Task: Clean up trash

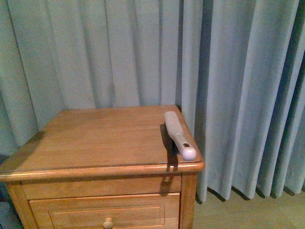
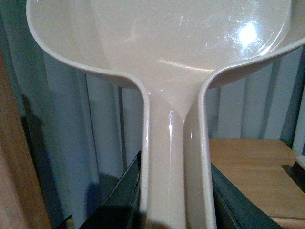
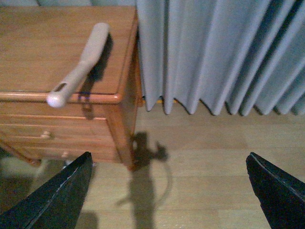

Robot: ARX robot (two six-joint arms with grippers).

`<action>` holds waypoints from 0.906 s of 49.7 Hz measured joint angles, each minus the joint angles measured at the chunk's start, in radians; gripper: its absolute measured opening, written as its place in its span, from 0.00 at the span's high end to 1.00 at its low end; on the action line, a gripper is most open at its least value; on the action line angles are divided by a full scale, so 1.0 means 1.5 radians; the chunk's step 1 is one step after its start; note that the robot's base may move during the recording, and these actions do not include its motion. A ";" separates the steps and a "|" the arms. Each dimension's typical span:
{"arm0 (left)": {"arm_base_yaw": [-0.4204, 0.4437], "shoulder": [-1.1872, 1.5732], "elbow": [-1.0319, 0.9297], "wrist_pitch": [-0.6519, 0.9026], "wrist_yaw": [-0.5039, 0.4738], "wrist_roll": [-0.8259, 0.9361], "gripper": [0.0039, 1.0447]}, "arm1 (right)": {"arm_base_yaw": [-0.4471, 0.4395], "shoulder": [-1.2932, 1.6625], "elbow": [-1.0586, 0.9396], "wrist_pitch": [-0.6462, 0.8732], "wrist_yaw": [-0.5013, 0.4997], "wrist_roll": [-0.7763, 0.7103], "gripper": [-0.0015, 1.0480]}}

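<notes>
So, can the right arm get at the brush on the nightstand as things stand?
Probably yes: the right end effector is open and empty, the brush lies at the edge of the nightstand, and nothing shows between them.

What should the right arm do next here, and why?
Probably bring the open right tool to the brush handle at the nightstand's front edge: the left tool holds the dustpan, and no paper wad is in view.

A long blue-grey curtain (image 1: 238, 71) is hanging at the far side, reaching down to the pale wood floor (image 3: 205, 157). A brown wooden table (image 1: 86, 138) is standing on the left, showing a drawer (image 1: 105, 212) with a round knob (image 1: 108, 222).
</notes>
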 joint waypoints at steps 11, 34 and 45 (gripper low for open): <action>0.000 0.000 0.000 0.000 -0.001 0.000 0.74 | 0.078 0.286 0.260 -0.083 0.025 0.094 0.07; 0.000 0.000 0.000 0.000 0.000 0.000 0.74 | 0.127 0.695 0.604 -0.209 0.047 0.262 0.07; 0.000 0.000 0.000 0.000 0.000 0.000 0.74 | 0.130 0.794 0.687 -0.217 0.051 0.297 0.07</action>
